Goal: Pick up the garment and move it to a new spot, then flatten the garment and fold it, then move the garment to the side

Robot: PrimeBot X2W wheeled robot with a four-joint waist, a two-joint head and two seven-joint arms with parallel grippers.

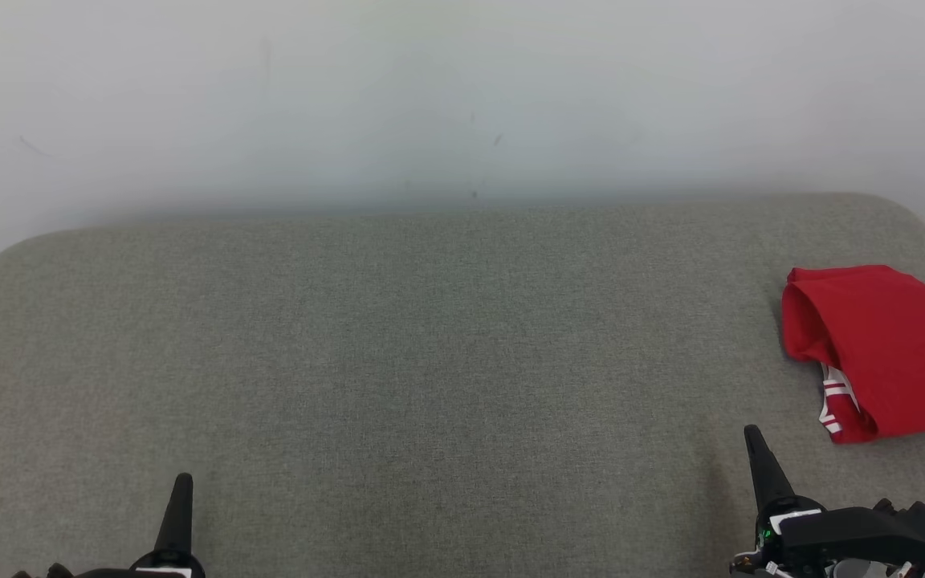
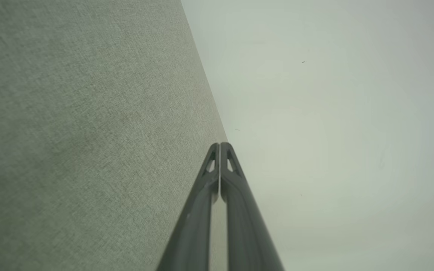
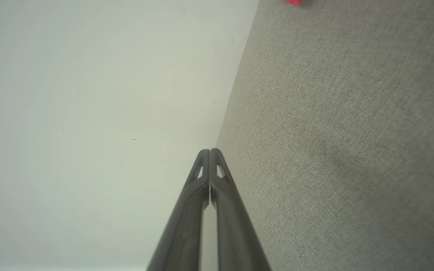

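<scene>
Red garment (image 1: 884, 353), white stripes at one hem, lies bunched on the grey fabric surface (image 1: 430, 337). It runs past the right edge of my head view. My right fingers (image 1: 764, 470) are pressed together, nothing between them, near the garment at its near-left side and not touching it. My left fingers (image 1: 176, 514) are also pressed together and empty, well apart from the garment, far to its left. Both pairs point toward the pale wall (image 1: 462, 96) behind the garment. Right wrist view: a red corner of the garment at the top edge.
</scene>
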